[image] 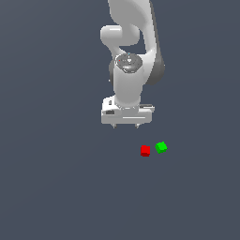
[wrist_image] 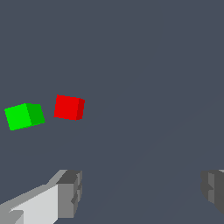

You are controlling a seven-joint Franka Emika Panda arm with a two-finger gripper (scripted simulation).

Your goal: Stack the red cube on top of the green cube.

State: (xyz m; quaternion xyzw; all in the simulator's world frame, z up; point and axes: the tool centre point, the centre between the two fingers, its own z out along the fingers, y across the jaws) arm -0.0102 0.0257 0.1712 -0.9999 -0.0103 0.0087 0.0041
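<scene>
Plain dark grey-blue worktop [image: 56,187] fills both views, flat, unmarked, no edges visible. White Panda arm [image: 133,42] comes down from the top of the exterior view, wrist pointing straight down.

Tool [image: 126,126] hangs above the worktop, holding nothing. Fingers spread wide: in the wrist view one grey fingertip [wrist_image: 70,192] sits at one side of the frame and the other at the far side, with bare worktop between them. In the exterior view only two short finger stubs poke out beneath the white hand body.

Red cube [image: 145,150] rests on the worktop, below the tool in the picture and off toward the exterior view's right, not between the fingers. Nothing touches it. It is tiny, much smaller than the tool's body.

Green cube [image: 161,147] rests on the worktop just beside the red cube, on its exterior-view-right side, slightly higher in the frame. Narrow strip of worktop shows between the two, so they are apart, not touching. Same size as the red one. Both cubes sit turned a little relative to each other.

Wrist view confirms it: red cube [wrist_image: 69,107] and green cube [wrist_image: 24,116] sit side by side with a small gap, both beyond the fingertips and off to one side of the tool's centre line. Red not yet stacked on green.
</scene>
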